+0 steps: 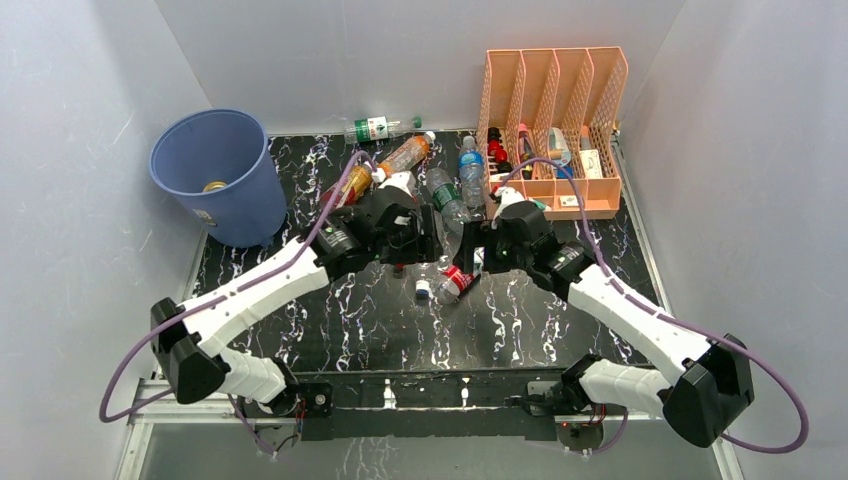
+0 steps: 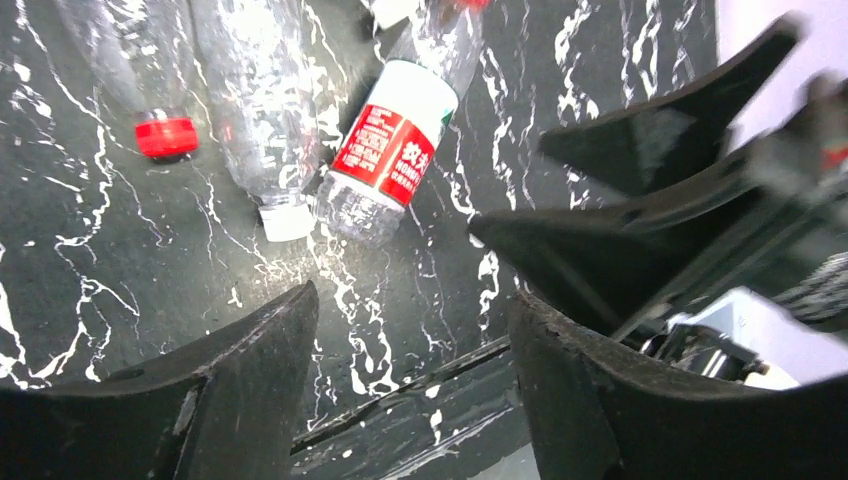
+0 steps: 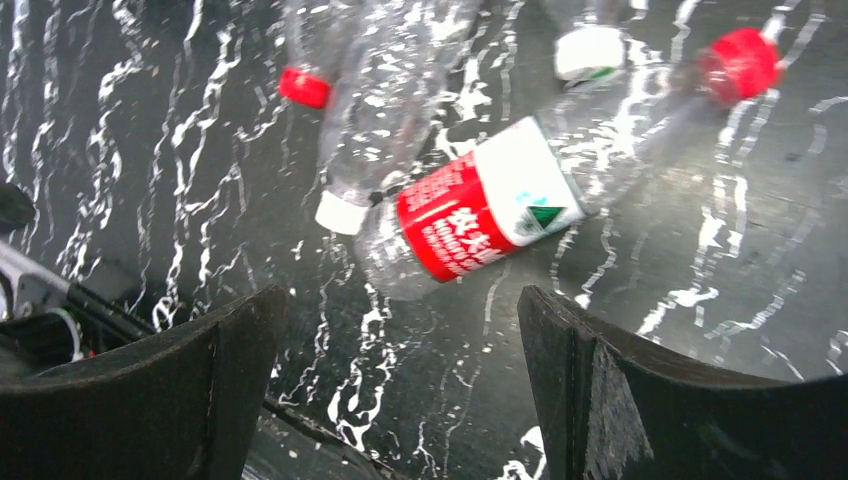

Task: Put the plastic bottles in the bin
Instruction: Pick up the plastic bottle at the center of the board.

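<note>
Several plastic bottles lie at the back middle of the black marble table. A clear bottle with a red and white label [image 1: 458,282] [image 2: 385,150] [image 3: 480,210] lies on its side just ahead of both grippers. Beside it are a clear white-capped bottle [image 2: 265,110] [image 3: 385,110] and a red-capped one [image 2: 165,135] [image 3: 303,87]. Orange bottles [image 1: 405,155] and a green-labelled one [image 1: 372,128] lie farther back. My left gripper [image 1: 430,240] [image 2: 410,310] is open and empty. My right gripper [image 1: 472,255] [image 3: 400,310] is wide open and empty. The blue bin [image 1: 215,175] stands at the back left, something yellow at its bottom.
A peach slotted file organizer [image 1: 555,125] with small bottles stands at the back right. The two grippers face each other closely; the right one's fingers [image 2: 650,150] show in the left wrist view. White walls close in on three sides.
</note>
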`<state>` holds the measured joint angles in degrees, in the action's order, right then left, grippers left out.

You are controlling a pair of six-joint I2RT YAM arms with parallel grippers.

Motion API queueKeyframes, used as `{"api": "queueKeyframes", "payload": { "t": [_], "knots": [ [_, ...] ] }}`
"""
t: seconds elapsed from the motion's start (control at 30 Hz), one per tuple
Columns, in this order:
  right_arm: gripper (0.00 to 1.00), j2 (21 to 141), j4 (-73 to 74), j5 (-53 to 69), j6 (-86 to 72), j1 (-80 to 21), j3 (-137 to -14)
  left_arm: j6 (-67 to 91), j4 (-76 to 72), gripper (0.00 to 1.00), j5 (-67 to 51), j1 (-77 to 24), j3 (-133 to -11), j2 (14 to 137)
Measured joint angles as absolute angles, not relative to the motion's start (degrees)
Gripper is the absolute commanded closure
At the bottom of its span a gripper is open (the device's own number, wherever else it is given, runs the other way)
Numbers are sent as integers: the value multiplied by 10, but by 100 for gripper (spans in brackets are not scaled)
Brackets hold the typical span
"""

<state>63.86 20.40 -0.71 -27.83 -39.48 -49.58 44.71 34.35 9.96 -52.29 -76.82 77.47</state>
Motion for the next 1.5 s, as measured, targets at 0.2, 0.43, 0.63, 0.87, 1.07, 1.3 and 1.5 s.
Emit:
{"api": "queueKeyframes", "payload": {
  "t": [0.2, 0.43, 0.63, 0.87, 1.07, 1.3, 1.5],
  "knots": [
    [2, 634, 260, -41, -279, -326, -516, 409, 297, 25, 70, -523, -744, 828],
    [2, 587, 305, -36, -279, -232, -516, 349, 270, 25, 65, -523, -769, 941],
    [2, 559, 325, -20, -279, -206, -506, 293, 256, 24, 64, -523, -808, 1018],
    [2, 542, 338, -5, -279, -191, -503, 239, 241, 24, 59, -532, -860, 1077],
    [2, 536, 342, 7, -279, -187, -502, 210, 230, 25, 56, -548, -890, 1145],
    [2, 523, 346, 17, -279, -183, -500, 203, 224, 67, 63, -558, -891, 1199],
    [2, 514, 347, 21, -279, -180, -500, 203, 225, 87, 85, -560, -898, 1195]
  ]
}}
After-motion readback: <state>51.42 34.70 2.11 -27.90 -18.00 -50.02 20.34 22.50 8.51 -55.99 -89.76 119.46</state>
